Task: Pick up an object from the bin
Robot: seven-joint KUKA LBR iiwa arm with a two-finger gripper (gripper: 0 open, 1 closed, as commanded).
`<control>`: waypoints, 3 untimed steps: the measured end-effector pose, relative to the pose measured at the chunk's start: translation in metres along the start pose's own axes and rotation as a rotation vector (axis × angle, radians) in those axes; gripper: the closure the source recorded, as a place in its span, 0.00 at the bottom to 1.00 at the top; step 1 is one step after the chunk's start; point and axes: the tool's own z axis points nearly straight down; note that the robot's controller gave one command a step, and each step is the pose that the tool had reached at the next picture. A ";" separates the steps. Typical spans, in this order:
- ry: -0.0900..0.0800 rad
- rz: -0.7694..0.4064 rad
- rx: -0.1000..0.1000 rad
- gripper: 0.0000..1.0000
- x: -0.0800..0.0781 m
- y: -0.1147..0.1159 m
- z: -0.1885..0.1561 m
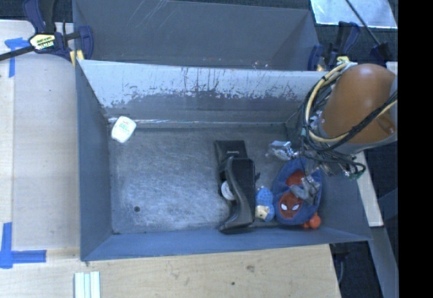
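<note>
I am hovering the tool over the blue-and-red Spider-Man soft toy at the frame's lower right, beside a black angular plastic piece, lifting nothing yet, and I cannot tell if it is open or closed.

Gripper partly hides the blue Spider-Man toy.

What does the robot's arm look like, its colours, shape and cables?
It carries a rounded, glossy orange-brown cover. Yellow, black and white cables loop beside the cover. The gripper is dark with silver metal parts.
</note>
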 end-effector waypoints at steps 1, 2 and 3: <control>-0.007 -0.503 -0.010 0.00 -0.023 -0.019 0.019; -0.018 -0.504 -0.003 1.00 -0.026 -0.018 0.017; -0.019 -0.502 0.000 0.00 -0.027 -0.020 0.016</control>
